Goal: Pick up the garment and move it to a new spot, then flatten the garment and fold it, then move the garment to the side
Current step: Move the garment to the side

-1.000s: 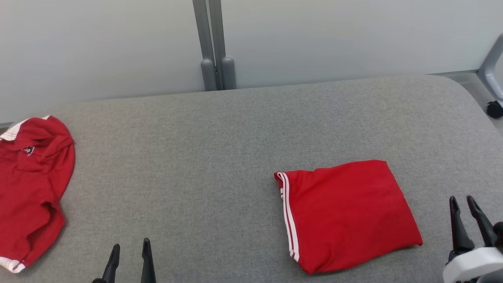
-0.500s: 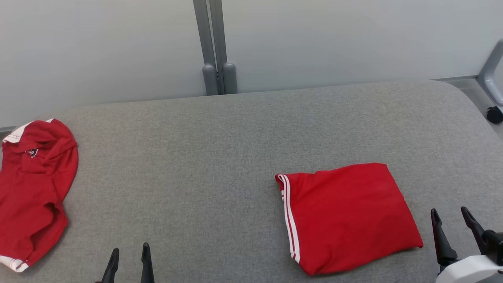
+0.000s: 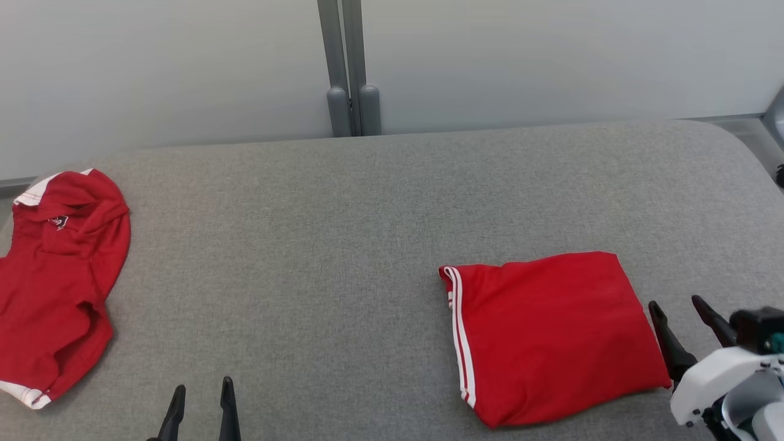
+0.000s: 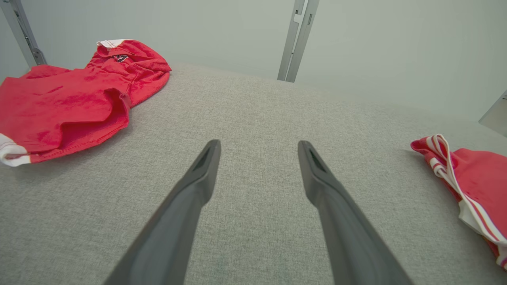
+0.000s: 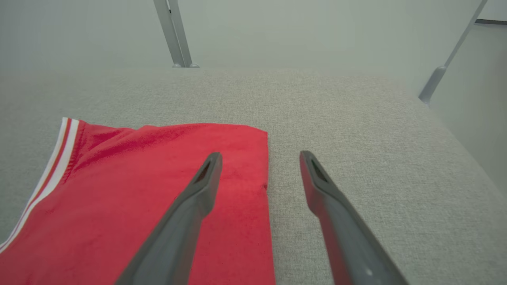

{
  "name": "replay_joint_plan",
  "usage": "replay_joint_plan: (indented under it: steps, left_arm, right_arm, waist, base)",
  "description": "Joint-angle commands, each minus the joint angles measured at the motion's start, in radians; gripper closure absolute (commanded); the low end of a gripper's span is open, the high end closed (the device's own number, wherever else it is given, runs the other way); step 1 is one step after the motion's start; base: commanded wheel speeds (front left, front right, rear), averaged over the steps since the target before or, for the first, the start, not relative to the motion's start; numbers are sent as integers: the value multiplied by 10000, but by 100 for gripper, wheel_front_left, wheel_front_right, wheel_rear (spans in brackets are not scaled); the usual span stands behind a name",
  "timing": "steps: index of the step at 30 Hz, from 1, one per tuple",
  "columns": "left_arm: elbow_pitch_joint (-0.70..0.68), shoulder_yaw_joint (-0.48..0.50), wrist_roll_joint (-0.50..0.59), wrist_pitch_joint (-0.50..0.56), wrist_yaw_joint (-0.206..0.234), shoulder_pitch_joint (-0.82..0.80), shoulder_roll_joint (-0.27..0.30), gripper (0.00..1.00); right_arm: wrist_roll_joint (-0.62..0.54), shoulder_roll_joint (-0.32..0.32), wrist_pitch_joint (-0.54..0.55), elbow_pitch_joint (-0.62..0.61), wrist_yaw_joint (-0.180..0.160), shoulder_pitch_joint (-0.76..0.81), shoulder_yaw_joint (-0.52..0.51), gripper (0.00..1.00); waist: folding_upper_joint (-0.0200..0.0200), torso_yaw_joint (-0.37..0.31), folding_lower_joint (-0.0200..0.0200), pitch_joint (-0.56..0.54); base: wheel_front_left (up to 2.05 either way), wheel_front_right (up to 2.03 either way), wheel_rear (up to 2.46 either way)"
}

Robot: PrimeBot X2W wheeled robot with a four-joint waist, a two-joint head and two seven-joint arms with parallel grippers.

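A folded red garment (image 3: 551, 331) with white stripes along its left edge lies flat on the right part of the grey padded table (image 3: 343, 233). My right gripper (image 3: 677, 303) hovers open at the garment's right edge. In the right wrist view (image 5: 259, 156) its left finger is over the red cloth (image 5: 138, 198) and its right finger over bare table, with nothing held. My left gripper (image 3: 203, 386) is open near the front edge, over bare table (image 4: 257, 144). The folded garment (image 4: 475, 178) is far to its right.
A second red garment (image 3: 55, 275) with white trim lies crumpled at the table's left end (image 4: 71, 99). A grey post (image 3: 349, 67) stands against the pale wall behind the table. The table's right edge curves down near a dark caster (image 3: 780, 174).
My right gripper's fingers have spread wide and the gripper has shifted left, up to the folded garment's right edge. The head camera has turned slightly. The left gripper is unchanged.
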Motion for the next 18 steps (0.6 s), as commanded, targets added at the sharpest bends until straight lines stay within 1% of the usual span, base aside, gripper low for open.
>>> replay_joint_plan:
  steps: [1, 3, 7, 10, 14, 15, 16, 17, 18]
  left_arm:
    - [-13, -3, 108, -2, -61, -97, 24, 0]
    - [-4, -43, 148, -2, -97, -169, 24, 0]
    - [8, -79, 116, -2, -61, -370, 24, 0]
    - [-15, -84, 253, -2, 107, -546, 24, 0]
    - [-83, -161, 149, -2, 178, -733, 24, 0]
    - [-92, -172, 136, -2, 184, -776, 24, 0]
    - [-128, -179, 123, -2, 197, -846, 24, 0]
    - [-158, -174, 108, -2, 195, -894, 24, 0]
    - [-201, -155, 83, -2, 195, -953, 24, 0]
  right_arm:
    - [250, -326, 714, 178, -7, -405, 296, 0]
    - [642, -649, 1922, 579, -10, -904, 538, 0]
    - [1189, -844, 3837, 1290, -4, -1639, 1029, 0]
    - [1347, -802, 4379, 1726, -8, -2077, 1273, 0]
    - [1539, -608, 4750, 2531, -8, -2543, 1288, 0]
    - [1721, -536, 4848, 2635, -8, -2640, 1279, 2]
    - [1908, -492, 4923, 2676, -4, -2765, 1330, 87]
    - [2030, -526, 4946, 2661, -4, -2852, 1364, 100]
    - [2261, -579, 4911, 2559, -4, -2996, 1363, 100]
  waist:
    - [0, 89, 0, 180]
    - [0, 182, 0, 355]
    - [0, 459, 0, 734]
    - [0, 636, 0, 1012]
    - [0, 790, 0, 1325]
    - [0, 799, 0, 1397]
    - [0, 800, 0, 1502]
    - [0, 789, 0, 1600]
    - [0, 761, 0, 1756]
  base:
    - [0, 0, 0]
    - [0, 0, 0]
    - [0, 0, 0]
    - [0, 0, 0]
    - [0, 0, 0]
    - [0, 0, 0]
    - [0, 0, 0]
    - [0, 0, 0]
    - [0, 0, 0]
